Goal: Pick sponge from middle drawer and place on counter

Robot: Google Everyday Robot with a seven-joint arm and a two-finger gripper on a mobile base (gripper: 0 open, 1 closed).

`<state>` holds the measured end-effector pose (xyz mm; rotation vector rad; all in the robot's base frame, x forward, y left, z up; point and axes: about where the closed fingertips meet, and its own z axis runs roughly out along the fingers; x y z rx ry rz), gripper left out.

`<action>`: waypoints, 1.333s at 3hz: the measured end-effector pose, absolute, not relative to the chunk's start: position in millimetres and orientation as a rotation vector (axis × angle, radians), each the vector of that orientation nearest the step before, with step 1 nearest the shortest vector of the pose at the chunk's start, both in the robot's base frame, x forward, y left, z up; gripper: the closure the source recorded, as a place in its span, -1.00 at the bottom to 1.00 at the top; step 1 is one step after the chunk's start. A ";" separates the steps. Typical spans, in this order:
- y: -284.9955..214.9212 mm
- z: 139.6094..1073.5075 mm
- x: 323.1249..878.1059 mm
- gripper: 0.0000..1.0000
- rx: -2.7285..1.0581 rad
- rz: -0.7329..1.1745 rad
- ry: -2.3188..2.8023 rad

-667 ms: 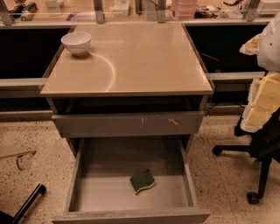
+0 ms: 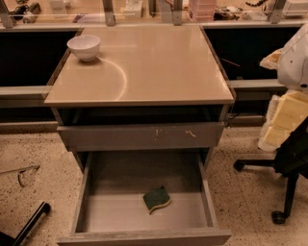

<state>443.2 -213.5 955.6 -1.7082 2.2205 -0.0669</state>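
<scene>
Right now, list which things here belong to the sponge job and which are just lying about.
Job: sponge, lying in the open middle drawer; counter above it; gripper, not in view.
Lying about: white bowl on the counter's far-left corner; scratched drawer front; office chair at the right.

White bowl [image 2: 84,47] stood upright, back L. Grey drawer front w/ pale scratches [image 2: 142,136] sat nearly shut. Speckled floor [image 2: 43,153] all round. Thin wire-like obj, poss. glasses [image 2: 25,175], lay on floor at L. Black bar w/ rounded end [image 2: 30,222] at bottom L corner. Black office chair base [image 2: 281,190] w/ casters at R. Clutter along back shelf [image 2: 202,9], too blurred to ID.
</scene>
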 end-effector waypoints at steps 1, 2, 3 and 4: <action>-204.8 889.6 458.4 -1.00 -1.696 0.036 2.206; -190.2 831.8 470.1 -1.00 -1.693 0.127 2.162; -190.2 831.8 470.1 -1.00 -1.693 0.127 2.162; -186.1 792.1 475.1 -1.00 -1.690 0.193 2.168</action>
